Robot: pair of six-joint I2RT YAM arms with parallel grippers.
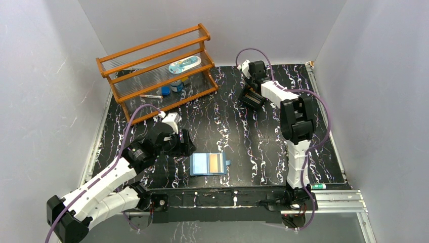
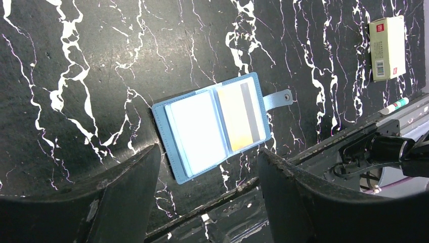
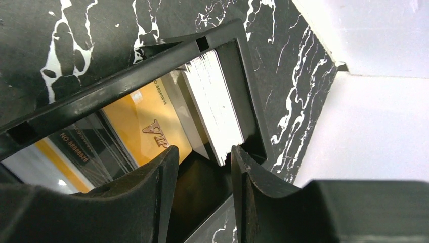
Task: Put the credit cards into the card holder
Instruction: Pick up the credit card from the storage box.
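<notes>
The blue card holder (image 1: 208, 163) lies open and flat near the table's front edge. In the left wrist view the card holder (image 2: 217, 126) shows an orange-gold credit card (image 2: 238, 119) in its right pocket and a pale card (image 2: 195, 131) in its left. My left gripper (image 2: 208, 167) hovers just beside it, open and empty. At the far side my right gripper (image 3: 202, 157) is open, with its tips down inside a black tray (image 3: 152, 61). That tray holds a stack of pale credit cards (image 3: 215, 109) on edge and a gold VIP card (image 3: 146, 126). The stack's near corner sits at the fingertips, ungripped.
A wooden shelf rack (image 1: 157, 71) with small items stands at the back left. A small yellow-green box (image 2: 387, 48) and a marker pen (image 2: 394, 106) lie near the front right rail. White walls enclose the table on three sides.
</notes>
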